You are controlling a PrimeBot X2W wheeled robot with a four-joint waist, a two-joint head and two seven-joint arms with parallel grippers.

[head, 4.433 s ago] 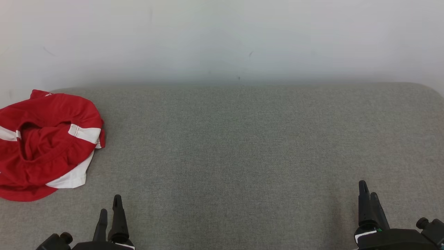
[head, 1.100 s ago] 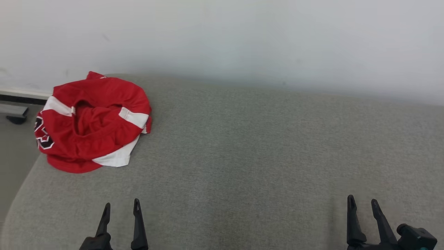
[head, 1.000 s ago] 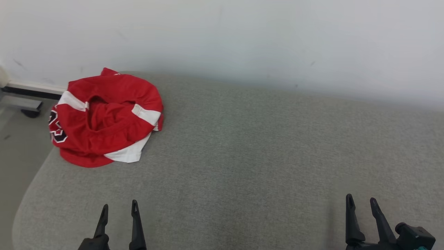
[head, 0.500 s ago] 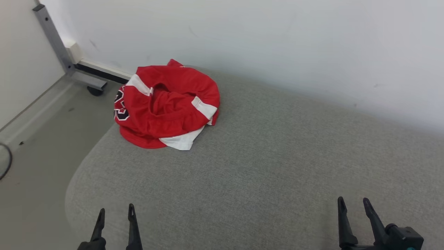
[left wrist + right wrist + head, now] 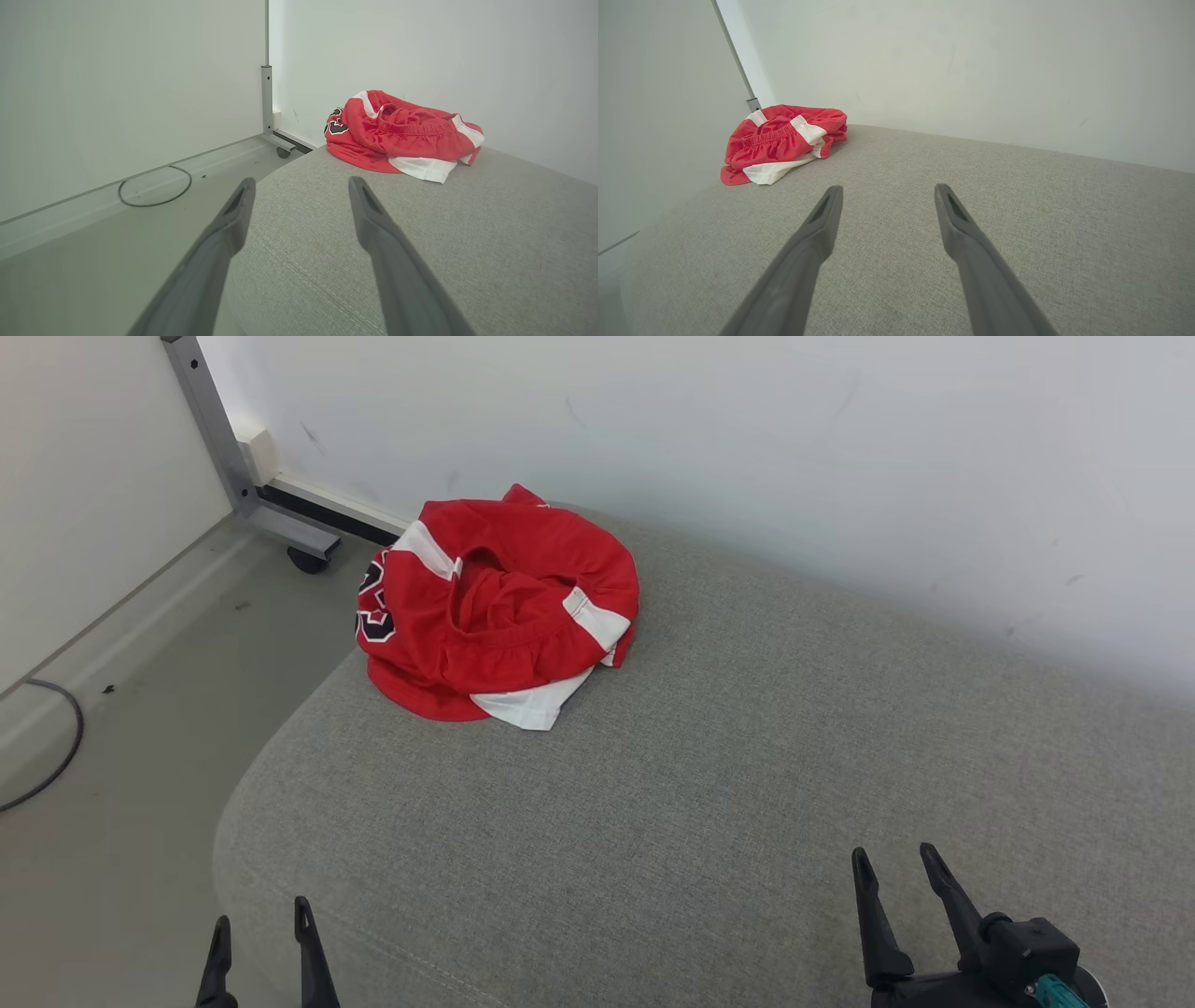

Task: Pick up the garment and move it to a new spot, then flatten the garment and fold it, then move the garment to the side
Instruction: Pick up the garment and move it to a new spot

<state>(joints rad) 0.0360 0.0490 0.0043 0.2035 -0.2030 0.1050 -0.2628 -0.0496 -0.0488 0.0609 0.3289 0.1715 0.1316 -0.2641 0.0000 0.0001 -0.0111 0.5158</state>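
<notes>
- Head view: the garment [image 5: 499, 602] is being seen bunched at the far left corner of the surface [image 5: 653, 784]. It is lying ahead of the left gripper [image 5: 261, 919], judged the nearer; the right gripper [image 5: 893, 859] is being kept well apart. Both are being held open and empty.
- Left wrist view: the garment [image 5: 402, 133] is lying ahead, slightly right of the parted fingers.
- Right wrist view: the garment [image 5: 780, 137] is lying far ahead, leftward.
</notes>
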